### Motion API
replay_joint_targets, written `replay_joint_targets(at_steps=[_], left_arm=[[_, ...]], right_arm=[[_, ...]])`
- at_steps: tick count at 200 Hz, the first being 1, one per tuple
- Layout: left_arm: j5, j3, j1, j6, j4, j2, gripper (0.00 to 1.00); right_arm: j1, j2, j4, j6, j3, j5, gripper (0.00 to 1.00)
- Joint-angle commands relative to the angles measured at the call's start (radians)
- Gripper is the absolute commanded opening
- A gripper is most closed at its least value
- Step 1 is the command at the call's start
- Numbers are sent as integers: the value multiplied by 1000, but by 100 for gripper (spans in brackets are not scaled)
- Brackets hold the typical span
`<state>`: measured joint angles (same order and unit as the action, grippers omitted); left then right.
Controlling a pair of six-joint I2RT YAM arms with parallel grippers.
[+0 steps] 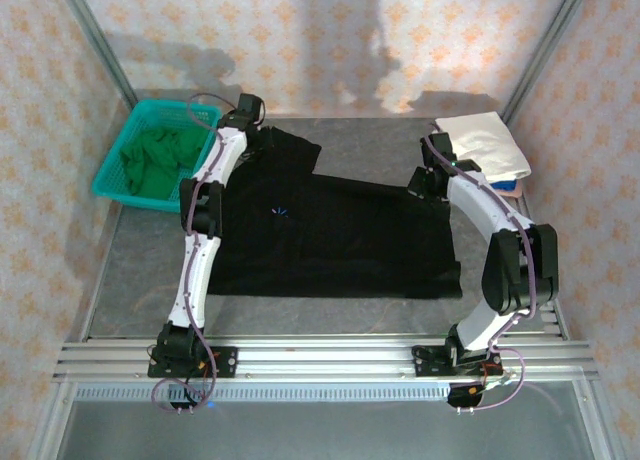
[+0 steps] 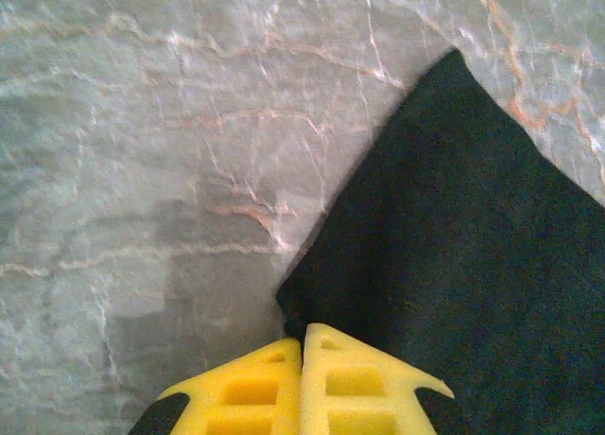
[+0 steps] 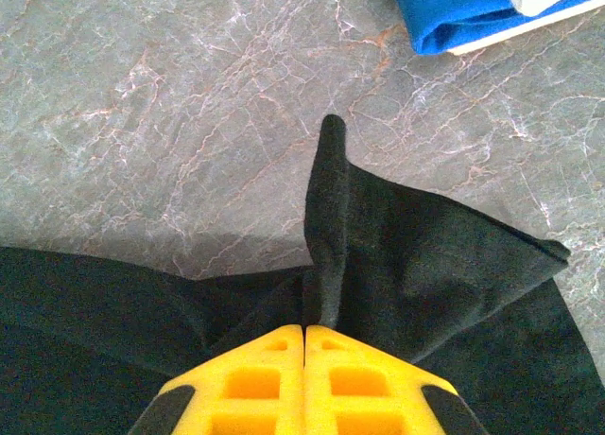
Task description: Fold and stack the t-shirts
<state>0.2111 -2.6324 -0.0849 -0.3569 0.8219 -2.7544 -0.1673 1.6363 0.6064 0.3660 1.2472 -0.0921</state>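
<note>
We show the limp, light black t-shirt [image 1: 330,235] spread across the table [image 1: 140,270], best lifted by its edges, the left claw [image 2: 302,345] and right claw [image 3: 303,336] each pinching a far corner at 11 and 1 o'clock.

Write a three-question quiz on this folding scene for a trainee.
1. True or false: the green t-shirt lies in the teal basket.
2. Which colour tops the folded stack at the table's far right? A white, B pink, C black.
3. Fill in: the right fingers are shut on a raised fold of the ____ t-shirt.
Key: 1 true; 2 A; 3 black, the black t-shirt.
</note>
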Motion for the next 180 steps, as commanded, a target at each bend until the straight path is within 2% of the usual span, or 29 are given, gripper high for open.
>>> replay_joint_targets(at_steps=[1, 22, 34, 55, 80, 94, 143, 152, 162, 174, 180], left_arm=[[54, 58, 5, 30, 68, 143, 0], [77, 195, 7, 42, 42, 284, 0], [93, 342, 6, 42, -6, 399, 0], [148, 717, 0, 44, -166, 654, 0], [131, 1179, -2, 17, -347, 977, 0], [132, 1378, -9, 13, -434, 1109, 0], [8, 1768, -86, -60, -516, 1325, 0], [22, 1818, -97, -73, -527, 1348, 0], [20, 1870, -102, -99, -541, 1371, 18], [16, 1902, -102, -108, -537, 1395, 27], [-12, 1902, -102, -111, -520, 1402, 35]], right_arm=[[0, -12, 47, -3, 20, 47, 0], [0, -12, 70, -5, 31, 54, 0], [1, -27, 88, 6, 21, 71, 0], [0, -69, 117, 55, -47, 80, 0], [0, -127, 118, 110, -168, 127, 0], [3, -148, 127, 134, -211, 160, 0], [3, -210, 79, 182, -346, 61, 0], [3, -217, 88, 183, -363, 49, 6], [3, -228, 107, 187, -374, 47, 10], [4, -250, 117, 191, -383, 48, 15], [5, -264, 127, 192, -383, 53, 21]])
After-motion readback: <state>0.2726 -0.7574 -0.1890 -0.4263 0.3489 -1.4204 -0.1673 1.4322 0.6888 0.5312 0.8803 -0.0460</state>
